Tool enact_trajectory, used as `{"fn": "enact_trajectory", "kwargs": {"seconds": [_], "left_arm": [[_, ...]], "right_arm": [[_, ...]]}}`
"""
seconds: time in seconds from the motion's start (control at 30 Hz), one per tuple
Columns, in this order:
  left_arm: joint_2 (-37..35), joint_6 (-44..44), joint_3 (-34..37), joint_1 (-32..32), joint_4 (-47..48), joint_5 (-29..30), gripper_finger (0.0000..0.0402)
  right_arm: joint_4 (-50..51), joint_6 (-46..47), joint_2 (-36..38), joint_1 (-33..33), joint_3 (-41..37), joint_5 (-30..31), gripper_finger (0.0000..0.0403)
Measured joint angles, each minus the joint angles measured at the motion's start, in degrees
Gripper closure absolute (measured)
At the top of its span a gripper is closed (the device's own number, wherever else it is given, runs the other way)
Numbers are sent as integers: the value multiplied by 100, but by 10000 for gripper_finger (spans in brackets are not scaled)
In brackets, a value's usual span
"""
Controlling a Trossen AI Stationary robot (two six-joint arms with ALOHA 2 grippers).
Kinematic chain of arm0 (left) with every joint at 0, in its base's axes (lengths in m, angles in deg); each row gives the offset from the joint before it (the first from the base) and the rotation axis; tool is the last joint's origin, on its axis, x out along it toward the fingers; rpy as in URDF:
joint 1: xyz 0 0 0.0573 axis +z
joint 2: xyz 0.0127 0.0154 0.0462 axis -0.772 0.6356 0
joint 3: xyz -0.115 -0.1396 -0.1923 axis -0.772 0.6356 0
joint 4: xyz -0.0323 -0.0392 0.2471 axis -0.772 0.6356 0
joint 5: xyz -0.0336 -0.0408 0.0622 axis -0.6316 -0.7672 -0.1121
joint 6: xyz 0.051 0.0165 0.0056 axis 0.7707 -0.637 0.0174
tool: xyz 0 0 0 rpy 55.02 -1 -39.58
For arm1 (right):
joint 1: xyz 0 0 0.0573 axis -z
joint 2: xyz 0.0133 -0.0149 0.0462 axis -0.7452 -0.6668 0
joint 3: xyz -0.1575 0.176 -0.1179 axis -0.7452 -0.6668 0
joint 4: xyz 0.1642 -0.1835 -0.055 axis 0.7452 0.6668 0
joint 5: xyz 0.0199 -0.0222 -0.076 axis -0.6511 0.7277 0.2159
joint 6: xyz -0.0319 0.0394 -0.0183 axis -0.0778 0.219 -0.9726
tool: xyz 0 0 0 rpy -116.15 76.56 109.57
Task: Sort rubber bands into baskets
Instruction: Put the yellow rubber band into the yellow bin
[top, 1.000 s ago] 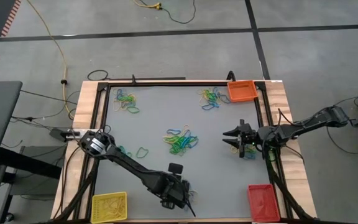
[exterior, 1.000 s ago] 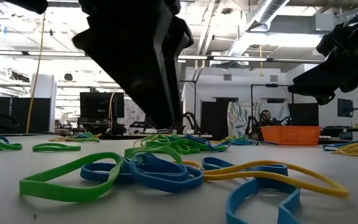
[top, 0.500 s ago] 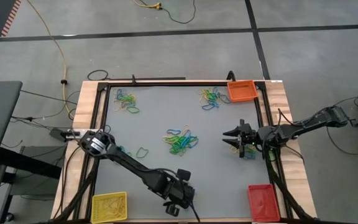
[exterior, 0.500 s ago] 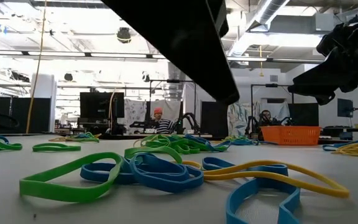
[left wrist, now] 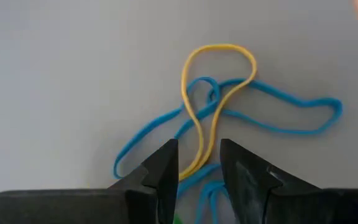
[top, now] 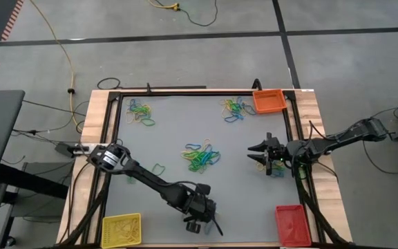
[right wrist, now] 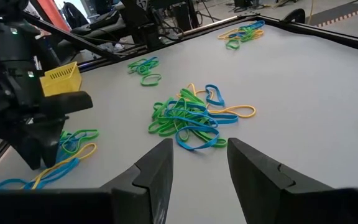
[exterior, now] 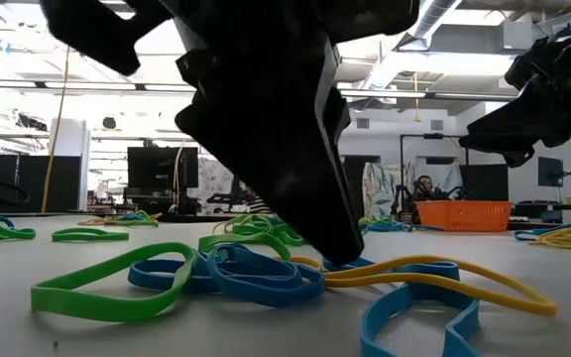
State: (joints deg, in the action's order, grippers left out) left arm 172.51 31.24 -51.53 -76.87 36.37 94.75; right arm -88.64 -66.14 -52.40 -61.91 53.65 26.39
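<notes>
The grey bench (top: pixel 178 124) carried three baskets: orange (top: pixel 269 102) at a far corner, yellow (top: pixel 121 229) and red (top: pixel 290 225) at the near corners. Rubber bands lay in several clusters, the largest (top: pixel 201 156) near the middle. The left gripper (left wrist: pixel 199 163) hung low over the near edge, its fingers (left wrist: pixel 161 169) slightly parted astride a yellow band (left wrist: pixel 213 93) tangled with blue bands (left wrist: pixel 278 118); contact could not be told. The right gripper (right wrist: pixel 197 155) hovered over the bench's right side, fingers (right wrist: pixel 155 167) spread, holding nothing.
</notes>
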Motion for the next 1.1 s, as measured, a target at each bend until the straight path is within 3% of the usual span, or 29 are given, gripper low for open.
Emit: {"fn": "enact_trajectory", "kwargs": {"seconds": [0.2, 0.5, 0.8, 0.93, 1.1], "left_arm": [[91, -24, -13, 79, -66, -410, 294], [254, -101, -26, 134, -264, -401, 298], [254, 131, -205, 151, -118, -329, 395], [258, 272, -647, 118, 525, -89, 400], [256, 242, -1485, 9, 2187, 439, 401]], "right_arm": [[1, -22, 0, 0, 0, 0, 223], [-13, -35, -2, 2, 0, 0, 223], [1, -37, 0, 2, 0, 5, 223], [4, -37, -1, 2, 0, 7, 223], [10, -39, 0, 2, 0, 4, 223]]}}
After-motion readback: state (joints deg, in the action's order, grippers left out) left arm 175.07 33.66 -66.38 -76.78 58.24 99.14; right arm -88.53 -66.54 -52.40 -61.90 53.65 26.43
